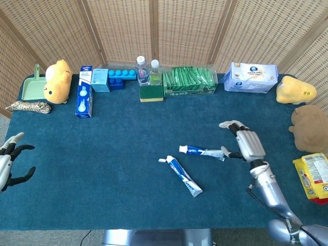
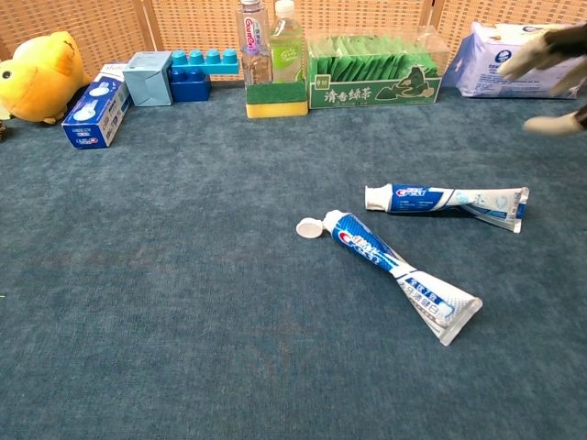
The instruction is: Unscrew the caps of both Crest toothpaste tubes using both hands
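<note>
Two Crest toothpaste tubes lie on the blue table. One tube (image 1: 201,151) (image 2: 447,198) lies flat, its white cap end pointing left. The other tube (image 1: 183,176) (image 2: 399,273) lies diagonally nearer me, with its attached white flip cap (image 2: 310,227) (image 1: 162,160) open. My right hand (image 1: 247,142) (image 2: 548,62) hovers open just right of the first tube, fingers spread and holding nothing. At the far left edge my left hand (image 1: 7,164) is open, well away from both tubes.
Along the back stand a yellow plush (image 1: 56,80), a toothpaste box (image 1: 84,97), blue blocks (image 1: 122,77), two bottles (image 1: 147,72) behind a sponge, a green packet box (image 1: 188,82) and a wipes pack (image 1: 250,78). Plush toys (image 1: 295,90) and a snack bag (image 1: 313,177) sit at right.
</note>
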`<state>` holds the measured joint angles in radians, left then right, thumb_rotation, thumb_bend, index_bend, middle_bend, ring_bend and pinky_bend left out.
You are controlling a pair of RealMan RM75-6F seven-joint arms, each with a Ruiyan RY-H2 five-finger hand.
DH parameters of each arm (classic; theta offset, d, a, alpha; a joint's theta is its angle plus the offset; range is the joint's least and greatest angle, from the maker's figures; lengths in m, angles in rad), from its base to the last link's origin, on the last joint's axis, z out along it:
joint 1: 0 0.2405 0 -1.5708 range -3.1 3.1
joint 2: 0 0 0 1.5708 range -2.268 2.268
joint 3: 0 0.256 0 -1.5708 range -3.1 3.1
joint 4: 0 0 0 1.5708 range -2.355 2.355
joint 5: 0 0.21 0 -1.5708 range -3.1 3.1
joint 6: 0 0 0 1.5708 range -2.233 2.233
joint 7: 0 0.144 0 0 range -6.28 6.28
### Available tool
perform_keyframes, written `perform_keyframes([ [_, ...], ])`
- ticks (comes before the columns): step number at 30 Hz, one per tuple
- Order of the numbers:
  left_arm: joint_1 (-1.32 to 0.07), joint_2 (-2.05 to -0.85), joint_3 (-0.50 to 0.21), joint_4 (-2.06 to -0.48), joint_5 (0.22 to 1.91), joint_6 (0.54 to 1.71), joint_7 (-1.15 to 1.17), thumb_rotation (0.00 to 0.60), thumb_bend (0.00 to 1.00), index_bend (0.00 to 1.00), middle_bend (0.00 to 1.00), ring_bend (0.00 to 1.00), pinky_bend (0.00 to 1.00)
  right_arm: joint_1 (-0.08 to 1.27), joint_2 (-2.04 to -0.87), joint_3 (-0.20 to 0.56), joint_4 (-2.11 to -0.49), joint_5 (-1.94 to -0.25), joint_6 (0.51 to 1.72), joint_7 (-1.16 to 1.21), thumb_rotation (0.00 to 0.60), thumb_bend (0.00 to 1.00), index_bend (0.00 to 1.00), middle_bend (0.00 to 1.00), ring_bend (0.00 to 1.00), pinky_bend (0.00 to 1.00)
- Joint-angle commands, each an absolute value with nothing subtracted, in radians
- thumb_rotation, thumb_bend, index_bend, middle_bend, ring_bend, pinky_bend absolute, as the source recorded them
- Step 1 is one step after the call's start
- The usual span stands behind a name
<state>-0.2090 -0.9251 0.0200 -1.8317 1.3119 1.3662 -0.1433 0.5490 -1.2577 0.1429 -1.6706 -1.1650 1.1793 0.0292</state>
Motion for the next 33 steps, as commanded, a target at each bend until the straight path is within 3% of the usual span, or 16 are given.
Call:
perform_keyframes([
  [1,-0.178,-0.954,0.028,-1.805,1.342,1.418,-0.097,0.600,0.31,0.25,0.07,0.00,0.09,0.477,-1.261,0.117,-1.623,-1.264,1.295,0.033,0.600,0.32,0.25,0.23,0.13,0.24],
  [18,-0.049,-1.063,0.076,-1.767,1.448,1.573,0.062,0.600,0.31,0.23,0.08,0.00,0.08,0.282,-1.242,0.017,-1.610,-1.393,1.521,-0.109,0.600,0.31,0.29,0.23,0.13,0.23],
  [33,-0.029,-1.069,0.066,-1.792,1.494,1.580,0.086,0.600,0.30,0.21,0.08,0.00,0.08,0.224,-1.226,0.026,-1.611,-1.416,1.527,-0.062,0.600,0.31,0.29,0.24,0.13,0.23],
])
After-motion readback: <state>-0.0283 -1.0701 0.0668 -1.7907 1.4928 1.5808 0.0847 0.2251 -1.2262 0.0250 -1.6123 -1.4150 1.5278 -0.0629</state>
